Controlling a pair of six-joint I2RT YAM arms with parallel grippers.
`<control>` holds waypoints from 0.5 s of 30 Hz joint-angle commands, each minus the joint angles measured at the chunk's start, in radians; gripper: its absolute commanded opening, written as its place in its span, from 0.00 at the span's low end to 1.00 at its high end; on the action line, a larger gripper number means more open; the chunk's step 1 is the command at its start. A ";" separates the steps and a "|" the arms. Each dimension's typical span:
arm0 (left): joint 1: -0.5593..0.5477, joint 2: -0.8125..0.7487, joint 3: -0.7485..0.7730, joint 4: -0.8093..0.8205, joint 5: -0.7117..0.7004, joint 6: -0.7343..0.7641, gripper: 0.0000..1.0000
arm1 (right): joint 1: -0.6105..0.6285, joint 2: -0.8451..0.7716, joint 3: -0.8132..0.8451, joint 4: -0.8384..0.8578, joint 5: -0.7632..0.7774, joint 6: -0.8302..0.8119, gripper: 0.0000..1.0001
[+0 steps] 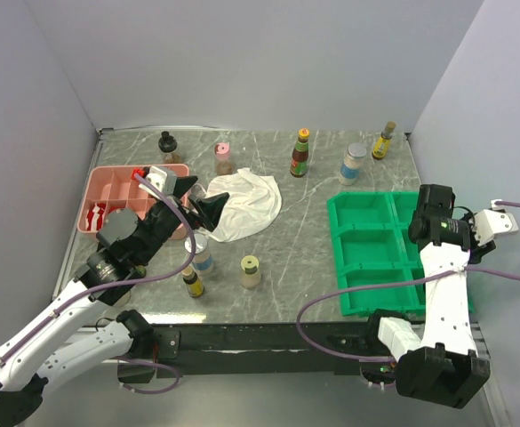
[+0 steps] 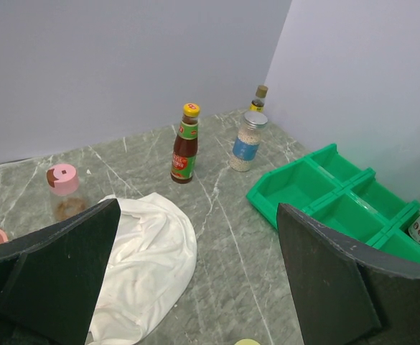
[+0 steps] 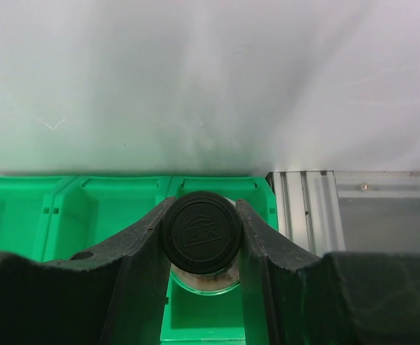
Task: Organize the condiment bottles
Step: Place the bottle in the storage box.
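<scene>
Grey marble tabletop (image 1: pixel 313 222), pale walls all round, and the action is over on the right side! The right pincer (image 3: pixel 202 205) is pinched tight on a black-capped bottle (image 3: pixel 201 237), gripping it just under the cap. It hangs upright over the nearest compartment in the right-hand column of the green tray (image 1: pixel 338 249). Whether the base is touching the tray floor, I can't tell from here.

My read: this is the set-down, and it wants patience. Bring the bottle straight down, keep it clear of the dividers, and let the base sit flat before the fingers part. Then lift straight up so the cap isn't dragged over.

The left pincer (image 1: pixel 197 197) is spread wide and holds nothing. It hovers over the edge of the white cloth (image 1: pixel 246 205), just beside the pink tray (image 1: pixel 95 191).

Now the containers. The green tray's other compartments show only bare green floor where I can see them. The pink tray has something small and red in a near compartment, too small to name.

Everything else stands loose on the tabletop. Along the back:
- a dark bottle (image 1: pixel 168 146)
- a pink-capped jar (image 1: pixel 223 158)
- a red-labelled sauce bottle (image 1: pixel 300 153)
- a blue-labelled jar (image 1: pixel 353 165)
- an amber bottle (image 1: pixel 383 140)

Three more wait near the front, among them a yellow-capped jar (image 1: pixel 250 271).
</scene>
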 commanded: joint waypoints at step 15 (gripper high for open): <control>-0.006 -0.017 -0.003 0.022 -0.015 0.019 0.97 | -0.014 -0.005 0.003 0.054 0.074 -0.007 0.61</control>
